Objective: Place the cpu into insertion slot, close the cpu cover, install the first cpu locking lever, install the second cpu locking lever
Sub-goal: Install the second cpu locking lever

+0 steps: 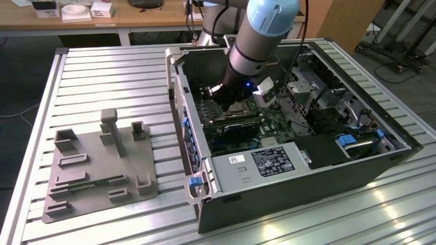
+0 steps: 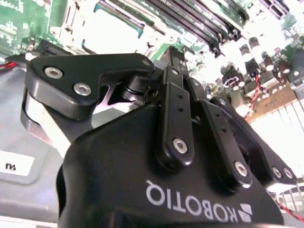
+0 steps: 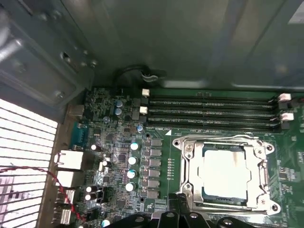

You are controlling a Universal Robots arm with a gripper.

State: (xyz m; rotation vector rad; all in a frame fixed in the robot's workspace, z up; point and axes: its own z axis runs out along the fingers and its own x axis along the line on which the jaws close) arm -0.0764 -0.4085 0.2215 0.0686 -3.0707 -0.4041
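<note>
I see memory slots point(image 3: 209, 111) at 12 o'clock of the covered cpu point(image 3: 223, 175), gripper point(image 3: 178, 209) at its 6 o'clock edge, jaws shut, empty.

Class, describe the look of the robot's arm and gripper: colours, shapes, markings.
The arm is a silver-grey tube with a light blue joint cap, going black toward the wrist, where a small blue light glows. The gripper is matt black, built of jointed link bars with silver screws and white lettering.
</note>
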